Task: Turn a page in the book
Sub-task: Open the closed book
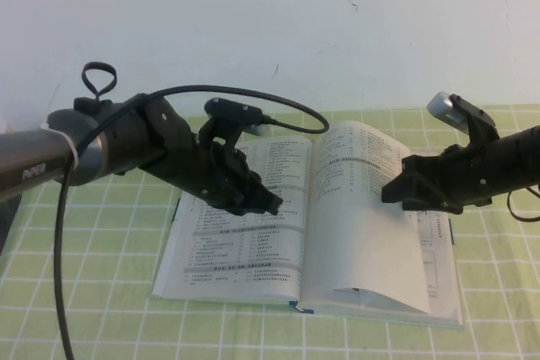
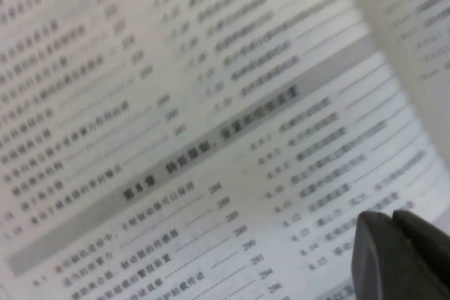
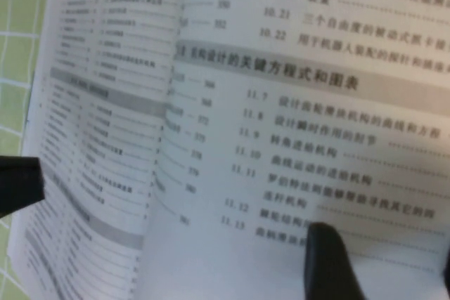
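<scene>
A green checked cloth [image 1: 101, 292] covers the table below a plain white wall [image 1: 270, 23]. The book [image 1: 245, 242] lies open at the cloth's middle, and the page [image 1: 371, 233] on its right half is bowed up off the stack. The left gripper [image 1: 268, 201] reaches in low over the book's left half, fingers together. The right gripper [image 1: 395, 191] hangs at the raised page's upper right; it is open and does not pinch the sheet.
</scene>
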{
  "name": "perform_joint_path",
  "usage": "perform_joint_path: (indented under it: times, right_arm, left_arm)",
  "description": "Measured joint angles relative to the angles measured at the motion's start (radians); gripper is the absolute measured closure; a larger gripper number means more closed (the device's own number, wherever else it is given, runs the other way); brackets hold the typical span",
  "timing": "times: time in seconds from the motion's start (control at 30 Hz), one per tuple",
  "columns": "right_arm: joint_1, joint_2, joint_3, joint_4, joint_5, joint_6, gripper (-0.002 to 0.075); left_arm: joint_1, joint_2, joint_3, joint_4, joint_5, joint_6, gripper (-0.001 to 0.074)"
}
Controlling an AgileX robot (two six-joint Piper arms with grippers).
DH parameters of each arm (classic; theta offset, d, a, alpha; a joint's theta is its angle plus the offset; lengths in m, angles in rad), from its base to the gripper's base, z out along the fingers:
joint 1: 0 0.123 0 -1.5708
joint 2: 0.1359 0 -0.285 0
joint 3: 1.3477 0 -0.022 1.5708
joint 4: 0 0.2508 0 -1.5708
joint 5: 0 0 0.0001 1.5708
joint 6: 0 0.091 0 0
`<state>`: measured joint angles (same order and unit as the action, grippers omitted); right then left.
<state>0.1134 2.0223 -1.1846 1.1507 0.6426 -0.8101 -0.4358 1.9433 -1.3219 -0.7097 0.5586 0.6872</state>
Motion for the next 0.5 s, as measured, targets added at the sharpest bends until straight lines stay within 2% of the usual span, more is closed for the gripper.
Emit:
perform_joint_path:
  times: [0.5]
  right_arm:
    - [0.000,0.030,0.000,0.039,0.000,-0.038,0.0382]
  left_arm:
    - [-0.005,-0.145,0.000,-0.046,0.050,0.124,0.0738]
